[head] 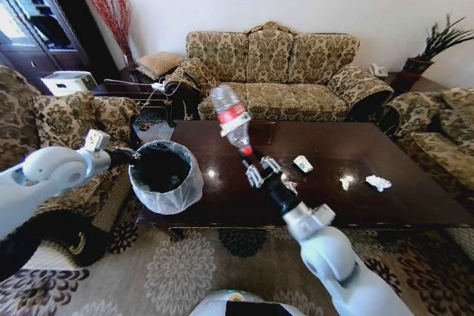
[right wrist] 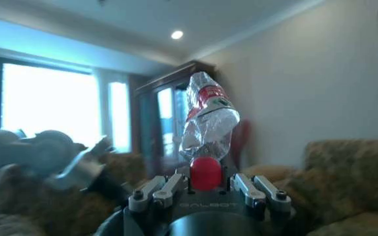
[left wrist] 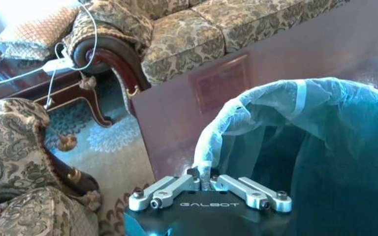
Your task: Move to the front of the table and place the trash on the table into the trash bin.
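My right gripper (head: 259, 168) is raised over the dark glossy table (head: 348, 209) and is shut on the red cap end of a crushed clear bottle (head: 230, 118) with a red-and-white label. The bottle (right wrist: 207, 120) stands up from the right gripper (right wrist: 206, 186), tilted toward the trash bin (head: 164, 177). The bin sits at the table's left end, lined with a translucent white bag. My left gripper (head: 135, 157) is shut on its rim; the left gripper (left wrist: 205, 183) pinches the bag's folded edge (left wrist: 205, 147). More trash lies on the table: a white cup (head: 302, 163), a yellowish scrap (head: 345, 182), a crumpled tissue (head: 378, 182).
A patterned sofa (head: 281, 72) stands behind the table, with armchairs at the left (head: 67, 120) and right (head: 441, 138). A side table with cables (head: 141, 86) is at the back left. Patterned carpet (head: 215, 264) lies between me and the table.
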